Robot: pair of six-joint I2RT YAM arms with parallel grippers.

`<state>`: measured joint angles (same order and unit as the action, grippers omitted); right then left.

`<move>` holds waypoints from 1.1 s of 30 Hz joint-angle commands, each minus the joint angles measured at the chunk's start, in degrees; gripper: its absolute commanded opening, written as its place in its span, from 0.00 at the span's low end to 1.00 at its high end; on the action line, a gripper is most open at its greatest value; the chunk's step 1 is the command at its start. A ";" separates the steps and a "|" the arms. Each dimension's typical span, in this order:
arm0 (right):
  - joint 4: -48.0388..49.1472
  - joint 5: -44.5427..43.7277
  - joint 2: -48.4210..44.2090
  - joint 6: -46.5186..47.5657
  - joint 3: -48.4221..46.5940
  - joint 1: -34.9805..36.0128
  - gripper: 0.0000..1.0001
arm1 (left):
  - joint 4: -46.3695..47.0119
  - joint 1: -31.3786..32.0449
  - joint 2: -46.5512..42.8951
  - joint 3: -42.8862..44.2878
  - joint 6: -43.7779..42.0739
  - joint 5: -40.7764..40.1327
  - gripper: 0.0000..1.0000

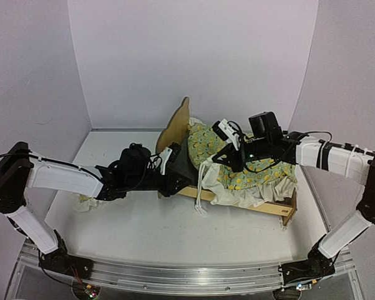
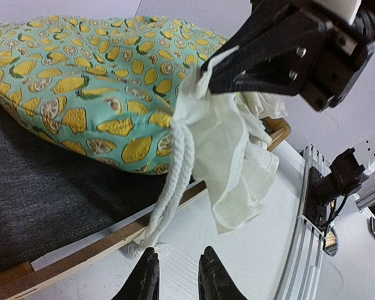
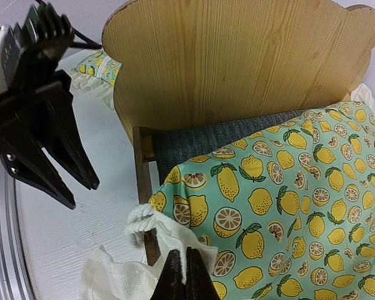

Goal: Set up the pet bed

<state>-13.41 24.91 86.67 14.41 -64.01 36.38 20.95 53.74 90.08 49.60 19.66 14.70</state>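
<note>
The pet bed [image 1: 177, 123] stands mid-table, with its bear-ear headboard [image 3: 237, 62] at the far left and its dark grey base [image 2: 44, 194] partly bare. The lemon-print quilt [image 1: 256, 175] lies bunched over the bed and also shows in both wrist views [image 2: 81, 81] [image 3: 300, 200]. My right gripper [image 1: 216, 160] [image 3: 185, 275] is shut on the quilt's white ruffle [image 3: 175, 240] at the near corner. A white cord [image 2: 172, 187] hangs from that corner over the side rail [image 2: 81, 256]. My left gripper [image 1: 182, 181] [image 2: 178, 275] is open and empty, well above the table just before the rail and beside the cord's end.
The small matching ruffled pillow [image 1: 82, 201] lies on the table at the left, under my left arm, and shows behind the headboard in the right wrist view [image 3: 94, 69]. The table's metal front rail [image 2: 312, 206] runs close by. White walls enclose the table.
</note>
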 commanded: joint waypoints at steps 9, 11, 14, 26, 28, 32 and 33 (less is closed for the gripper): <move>0.90 8.57 0.20 -2.97 -2.05 -2.43 0.00 | 5.47 2.65 9.27 5.26 -6.17 -4.94 0.12; 0.84 8.73 0.38 -3.07 -2.32 -2.45 0.00 | 6.44 2.61 10.38 6.32 -6.72 -3.46 0.11; 0.86 8.57 0.38 -3.03 -2.61 -2.53 0.00 | 8.25 2.61 10.87 6.06 -6.80 -3.16 0.11; 0.70 8.58 -0.04 -2.90 -2.99 -2.81 0.00 | 8.66 2.60 11.76 7.02 -8.09 -6.59 0.03; 0.69 8.67 0.05 -2.94 -3.36 -2.81 0.00 | 8.65 2.60 11.78 7.28 -8.07 -7.20 0.01; 0.66 9.05 0.06 -2.99 -3.58 -2.85 0.00 | 8.54 2.65 12.74 8.50 -7.99 -7.25 0.02; 0.67 9.21 0.00 -2.99 -3.58 -2.87 0.00 | 8.57 2.61 12.93 8.82 -7.97 -7.38 0.02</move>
<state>-13.65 32.49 87.22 12.01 -64.75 33.78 26.17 56.45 101.75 54.65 12.23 8.69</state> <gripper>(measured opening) 0.020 0.017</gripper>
